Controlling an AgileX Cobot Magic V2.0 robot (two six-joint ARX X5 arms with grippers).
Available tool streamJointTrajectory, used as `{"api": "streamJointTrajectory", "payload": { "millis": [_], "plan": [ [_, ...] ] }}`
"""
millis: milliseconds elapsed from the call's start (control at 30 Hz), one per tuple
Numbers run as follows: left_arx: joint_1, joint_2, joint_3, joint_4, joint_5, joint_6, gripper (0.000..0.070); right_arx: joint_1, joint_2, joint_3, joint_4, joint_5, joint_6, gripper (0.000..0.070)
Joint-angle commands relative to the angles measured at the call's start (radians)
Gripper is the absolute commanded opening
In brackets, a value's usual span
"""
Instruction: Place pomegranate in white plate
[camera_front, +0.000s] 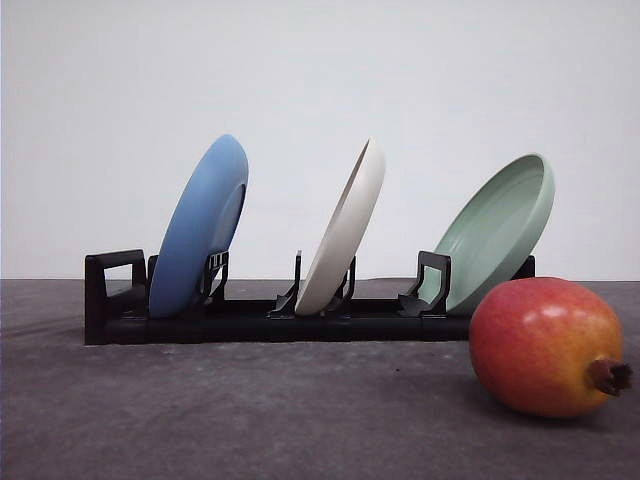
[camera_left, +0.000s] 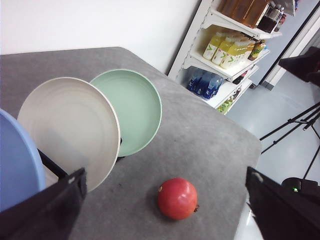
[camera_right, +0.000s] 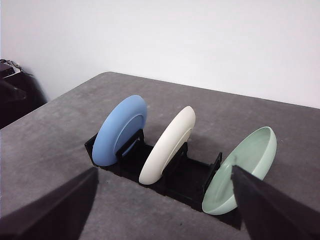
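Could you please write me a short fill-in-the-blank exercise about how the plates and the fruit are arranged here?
1. The white plate stands in the black rack between the blue plate and the ____ plate.
2. The pomegranate lies on the ____, not on any plate.
3. All three plates lean on their ____ in the rack rather than lying flat.
4. In the front view, the plate nearest the pomegranate is the ____ one.

Missing words: green; table; edges; green

1. The pomegranate (camera_front: 545, 347) on the table has glossy, smooth skin and a dry, rough tip.
2. The white plate (camera_front: 343, 232) looks matt and smooth.
3. The rack (camera_front: 115, 305) is shiny black plastic.
4. The table (camera_front: 250, 410) looks matt, finely grained.
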Motion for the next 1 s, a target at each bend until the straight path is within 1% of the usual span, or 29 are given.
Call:
{"api": "streamJointTrajectory", "payload": {
  "millis": [0,133,300,367,467,533,700,767,833,967],
  "plan": [
    [-0.017,0.024,0.023,0.011,-0.017,0.024,0.0638,0.001,0.003,0.018,0.007,0.000,0.001,0.0558],
    [-0.085,0.078,0.027,0.013,-0.155,0.019,0.0637,0.005,0.003,0.018,0.007,0.000,0.048,0.0557],
    [-0.223,0.188,0.086,0.005,-0.331,0.022,0.0638,0.014,0.004,0.018,0.007,0.000,0.064,0.0557],
    [-0.280,0.249,0.139,-0.011,-0.402,0.022,0.0638,0.016,0.004,0.018,0.007,0.000,0.066,0.0557],
    [-0.347,0.355,0.243,-0.058,-0.485,0.022,0.0638,0.025,0.004,0.018,0.007,0.000,0.068,0.0557],
    [-0.384,0.427,0.318,-0.094,-0.528,0.022,0.0637,0.030,0.004,0.018,0.006,0.000,0.068,0.0557],
    [-0.468,0.615,0.513,-0.195,-0.689,0.022,0.0637,0.035,0.004,0.018,-0.002,0.001,0.068,0.0557],
    [-0.495,0.684,0.576,-0.215,-0.736,0.022,0.0637,0.035,0.004,0.018,-0.009,0.001,0.068,0.0557],
    [-0.517,0.739,0.616,-0.214,-0.758,0.022,0.0637,0.035,0.004,0.018,-0.015,0.000,0.068,0.0557],
    [-0.552,0.828,0.644,-0.183,-0.809,0.022,0.0637,0.034,0.004,0.018,-0.022,0.001,0.068,0.0557]
  ]
}}
